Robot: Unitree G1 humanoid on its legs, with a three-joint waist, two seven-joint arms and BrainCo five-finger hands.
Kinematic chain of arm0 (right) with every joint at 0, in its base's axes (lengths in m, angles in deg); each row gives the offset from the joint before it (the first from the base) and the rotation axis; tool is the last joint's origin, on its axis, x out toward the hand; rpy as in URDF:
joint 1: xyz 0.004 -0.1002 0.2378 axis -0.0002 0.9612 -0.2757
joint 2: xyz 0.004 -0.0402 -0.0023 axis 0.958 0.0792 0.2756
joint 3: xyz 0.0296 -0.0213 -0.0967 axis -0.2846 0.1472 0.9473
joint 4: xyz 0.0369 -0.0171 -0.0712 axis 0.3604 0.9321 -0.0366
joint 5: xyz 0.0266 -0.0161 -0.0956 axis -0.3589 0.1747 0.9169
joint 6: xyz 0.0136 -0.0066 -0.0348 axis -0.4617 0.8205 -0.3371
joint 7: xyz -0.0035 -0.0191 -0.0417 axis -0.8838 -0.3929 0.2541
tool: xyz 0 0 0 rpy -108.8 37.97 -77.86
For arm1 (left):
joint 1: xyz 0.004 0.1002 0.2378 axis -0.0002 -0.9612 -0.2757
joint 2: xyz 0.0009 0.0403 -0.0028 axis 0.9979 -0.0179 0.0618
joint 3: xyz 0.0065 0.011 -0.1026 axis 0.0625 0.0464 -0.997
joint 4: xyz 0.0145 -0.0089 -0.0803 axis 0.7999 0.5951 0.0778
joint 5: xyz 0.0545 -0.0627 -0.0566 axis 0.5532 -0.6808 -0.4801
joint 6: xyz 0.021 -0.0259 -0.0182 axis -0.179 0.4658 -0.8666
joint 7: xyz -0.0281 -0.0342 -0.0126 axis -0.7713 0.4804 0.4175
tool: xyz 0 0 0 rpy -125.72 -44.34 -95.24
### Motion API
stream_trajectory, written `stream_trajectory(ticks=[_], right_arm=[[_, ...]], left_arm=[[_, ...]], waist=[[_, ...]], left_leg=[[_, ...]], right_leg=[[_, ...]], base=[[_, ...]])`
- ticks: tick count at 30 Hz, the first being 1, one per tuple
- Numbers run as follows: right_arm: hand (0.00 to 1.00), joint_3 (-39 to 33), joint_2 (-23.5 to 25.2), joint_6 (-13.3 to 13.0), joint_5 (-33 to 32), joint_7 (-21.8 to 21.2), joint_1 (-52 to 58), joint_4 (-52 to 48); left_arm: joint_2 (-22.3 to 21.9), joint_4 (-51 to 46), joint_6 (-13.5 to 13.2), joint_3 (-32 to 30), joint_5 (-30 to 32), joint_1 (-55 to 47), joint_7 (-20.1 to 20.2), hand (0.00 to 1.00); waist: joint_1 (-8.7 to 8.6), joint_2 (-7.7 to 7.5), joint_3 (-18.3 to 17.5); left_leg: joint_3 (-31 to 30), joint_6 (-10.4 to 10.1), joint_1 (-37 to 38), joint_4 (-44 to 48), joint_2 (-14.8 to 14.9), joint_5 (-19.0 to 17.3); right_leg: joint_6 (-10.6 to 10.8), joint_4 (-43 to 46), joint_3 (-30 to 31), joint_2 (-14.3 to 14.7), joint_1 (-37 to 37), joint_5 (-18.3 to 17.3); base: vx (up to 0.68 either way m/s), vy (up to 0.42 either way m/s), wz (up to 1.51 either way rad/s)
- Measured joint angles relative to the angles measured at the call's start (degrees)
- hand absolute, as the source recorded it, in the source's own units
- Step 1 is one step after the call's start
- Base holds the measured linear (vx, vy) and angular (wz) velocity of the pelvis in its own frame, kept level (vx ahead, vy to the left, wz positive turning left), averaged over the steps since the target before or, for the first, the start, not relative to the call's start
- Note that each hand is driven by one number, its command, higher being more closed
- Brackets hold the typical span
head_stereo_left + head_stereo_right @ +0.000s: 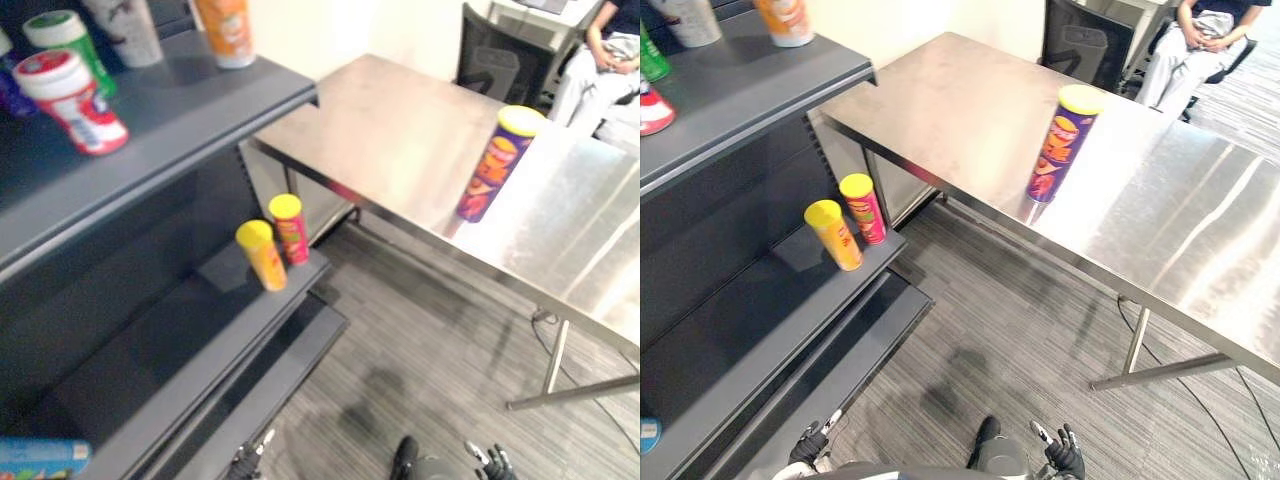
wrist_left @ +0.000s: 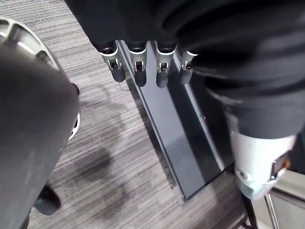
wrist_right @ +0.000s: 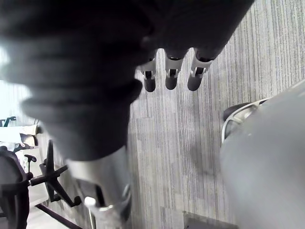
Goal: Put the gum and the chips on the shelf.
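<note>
**Both robot hands idle and low; one chips can on the bench**

- Left robot hand (image 2: 137,67): hangs low over the grey carpet floor (image 1: 1020,340), just beside the shelf's bottom edge. Fingers straight and loosely spread, pointing down. Holds nothing.
- Right robot hand (image 3: 171,76): also hangs low over the carpet, well apart from the bench. Fingers straight and relaxed, nothing between them.
- Purple chips can (image 1: 1060,145): yellow lid, stands upright on the steel bench (image 1: 400,130), in from its near edge. Nothing touches it. Well apart from both hands.
- Shelf (image 1: 200,90): dark grey unit to the robot's left, its corner close to the end of the bench.
- Top board:
  - Red-and-white gum bottle (image 1: 75,100) sits near the front edge.
  - Green-capped bottle (image 1: 65,40) stands just behind it.
  - White cup (image 1: 125,30) and orange can (image 1: 228,30) stand further back along the board.
- Lower board: yellow chips can (image 1: 262,255) and red chips can (image 1: 290,228), both yellow-lidded, stand side by side at the end nearest the bench. They are very close, but I cannot tell whether they touch.
- Blue can (image 1: 40,458): shows at the lower end of the shelf, partly cut off.
- Background: dark office chair (image 1: 1085,45) beyond the far side of the bench, and a seated person (image 1: 1200,40) beside it.
</note>
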Motion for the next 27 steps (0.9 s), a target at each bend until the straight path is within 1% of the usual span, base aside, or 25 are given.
stream_trajectory(ticks=[2, 5, 8, 11, 12, 13, 14, 15, 16, 17, 18, 19, 21, 22, 24, 25, 26, 27], right_arm=[[0.0, 0.0, -0.1, 0.0, 0.0, 0.2, -0.2, 0.0], [0.0, -0.1, -0.3, 0.0, 0.0, 0.3, -0.2, 0.0], [0.0, -0.3, -0.3, 0.0, -0.1, 0.3, -0.3, -0.1], [0.0, -1.4, -0.1, 0.0, -1.4, 0.3, -0.3, -0.1], [0.0, -2.6, 0.0, 0.0, -2.0, 0.5, -0.3, -0.4], [0.0, -2.8, 0.1, 0.0, -2.5, 0.9, -0.3, -0.5], [0.0, -2.8, 0.2, 0.0, -2.6, 1.3, -0.3, -0.5], [0.0, -2.6, 0.2, 0.0, -3.3, 1.7, -0.2, -0.8], [0.0, -2.3, 0.1, 0.0, -3.9, 2.4, -0.3, -2.3], [0.0, -2.2, -0.2, -0.1, -4.1, 2.6, -0.4, -3.0], [0.0, -1.8, -1.0, 0.0, -4.2, 2.8, -1.4, -3.6], [0.0, -1.6, -2.0, 0.2, -4.6, 2.9, -2.2, -3.7], [0.0, -0.8, -2.5, 0.3, -4.8, 3.0, -2.4, -3.8], [0.0, 0.2, -2.3, 0.3, -5.2, 3.4, -2.0, -4.3], [0.0, 0.6, -1.8, 0.3, -6.1, 4.1, -2.1, -4.8], [0.0, 1.5, -1.6, 0.3, -6.3, 4.4, -2.3, -5.0], [0.0, 2.4, -1.7, 0.2, -6.3, 4.5, -2.2, -5.4], [0.0, 2.6, -1.8, 0.1, -6.3, 4.4, -2.1, -5.5]], left_arm=[[0.0, -0.1, 0.0, 0.2, 0.1, 0.1, 0.0, 0.0], [0.0, 0.0, -0.1, 0.2, 0.5, 0.1, 0.0, 0.0], [0.0, 0.1, -0.1, 0.6, 0.6, -0.1, 0.0, 0.0], [-0.5, 0.2, -0.1, 0.6, 0.6, -0.1, 0.0, 0.0], [-0.9, 0.2, -0.2, 0.3, 0.9, 0.0, 0.1, 0.0], [-1.0, 0.1, -0.4, -0.6, 0.9, -0.2, 0.3, 0.0], [-1.0, 0.0, -0.6, -1.2, 0.8, -0.2, 0.4, 0.0], [-1.2, -0.5, -0.9, -2.9, 0.8, -0.6, 0.5, 0.0], [-1.6, -1.2, -1.5, -4.1, 0.6, -1.0, 0.5, 0.0], [-1.9, -1.7, -1.7, -4.3, 0.5, -1.2, 0.5, 0.0], [-2.7, -1.8, -2.1, -4.3, 0.3, -1.3, 0.5, 0.0], [-3.3, -1.8, -2.1, -3.9, -0.1, -0.9, 0.4, 0.0], [-3.8, -1.9, -2.2, -3.3, -0.3, -0.8, 0.4, 0.0], [-3.8, -2.4, -2.6, -3.3, -0.3, -1.1, 0.3, 0.0], [-3.8, -3.0, -2.9, -3.3, -1.5, -1.6, 0.2, 0.0], [-3.9, -3.1, -3.1, -3.4, -2.0, -1.7, -0.1, 0.0], [-4.5, -3.6, -3.1, -3.6, -2.2, -1.8, -0.6, 0.0], [-5.2, -3.8, -3.1, -3.7, -2.2, -2.0, -0.8, 0.0]], waist=[[-0.09, -0.1, -0.1], [-0.25, -0.01, -0.1], [-1.34, 0.23, 0.0], [-1.6, 1.14, 0.2], [-1.75, 1.48, 0.3], [-1.89, 1.31, 0.4], [-2.05, 0.79, 0.4], [-2.37, -0.12, 0.4], [-2.25, -0.8, 0.4], [-2.04, -1.03, 0.4], [-1.55, -0.35, 0.5], [-1.36, 0.32, 0.7], [-1.32, 0.63, 0.6], [-1.1, 0.67, 0.6], [-1.0, 0.72, 0.6], [-0.61, 0.72, 0.6], [0.2, 1.34, 0.3], [0.29, 2.04, -0.1]], left_leg=[[-0.1, -0.8, 0.1, -1.1, 0.0, 1.0], [-0.3, -0.8, 0.1, -2.3, -0.1, 2.3], [-1.2, -0.8, 0.0, -2.3, 0.3, 2.9], [-1.2, -0.8, 0.0, -2.1, 1.3, 3.0], [-0.6, -0.9, -0.1, -1.5, 2.0, 3.0], [-0.7, -0.9, -0.3, 0.9, 2.3, 3.1], [-1.9, -0.5, -0.8, 2.7, 2.6, 3.5], [-6.7, 1.2, -2.0, 6.9, 3.0, 4.8], [-13.2, 3.2, -4.3, 12.3, 3.2, 5.9], [-16.6, 4.0, -5.4, 13.9, 2.9, 6.1], [-22.8, 3.6, -5.9, 12.7, 0.5, 3.3], [-26.4, 3.3, -6.3, 10.8, -1.9, 1.4], [-28.7, 3.1, -7.3, 8.8, -3.6, 0.5], [-30.5, 2.6, -8.2, 7.0, -4.1, 0.2], [-32.5, 2.4, -9.1, 5.0, -4.3, 0.0], [-34.3, 2.5, -9.2, 3.3, -4.7, 0.0], [-36.5, 3.0, -9.0, 0.7, -5.2, -1.3], [-37.4, 3.2, -9.0, -0.4, -5.2, -3.0]], right_leg=[[0.4, -2.5, 0.1, 1.1, 0.6, 0.3], [0.4, -3.3, 0.2, 1.7, 0.8, 0.4], [0.1, -4.4, -0.1, 2.3, 1.5, 0.5], [-1.1, -2.2, -0.3, 2.3, 0.2, -1.3], [-1.6, 1.0, -0.3, 1.9, -1.1, -2.9], [-1.9, 5.8, 0.1, 0.8, -3.3, -5.5], [-2.0, 8.3, 0.7, 0.0, -4.2, -6.8], [-2.3, 12.3, 3.2, -1.0, -5.7, -9.0], [-2.7, 14.4, 6.6, -1.3, -6.9, -10.0], [-2.8, 14.5, 8.5, -1.0, -7.5, -10.1], [-2.8, 13.9, 12.5, 0.0, -8.3, -10.0], [-2.8, 12.7, 15.3, 0.8, -8.4, -10.0], [-2.8, 10.8, 17.4, 1.8, -7.7, -10.0], [-2.8, 9.8, 19.0, 3.2, -7.0, -10.0], [-2.8, 9.3, 20.6, 4.6, -6.6, -10.0], [-2.8, 9.1, 22.2, 5.7, -6.6, -10.0], [-2.7, 9.1, 23.9, 7.4, -6.9, -10.0], [-2.6, 9.1, 24.2, 8.3, -7.3, -9.9]], base=[[-0.14, -0.093, -0.09], [-0.16, -0.034, 0.03], [-0.14, 0.0, 0.07], [-0.12, 0.037, -0.04], [-0.07, 0.008, -0.15], [-0.06, 0.002, -0.17], [-0.05, -0.128, -0.33], [-0.03, -0.163, -0.65], [-0.02, -0.182, -0.9], [-0.01, -0.096, -1.34], [0.0, -0.085, -1.46], [0.02, -0.081, -1.39], [0.02, -0.041, -0.92], [0.02, -0.017, -0.79], [0.0, 0.03, -0.79], [-0.01, 0.105, -1.24], [-0.01, 0.128, -1.21], [0.02, 0.15, -1.26]])
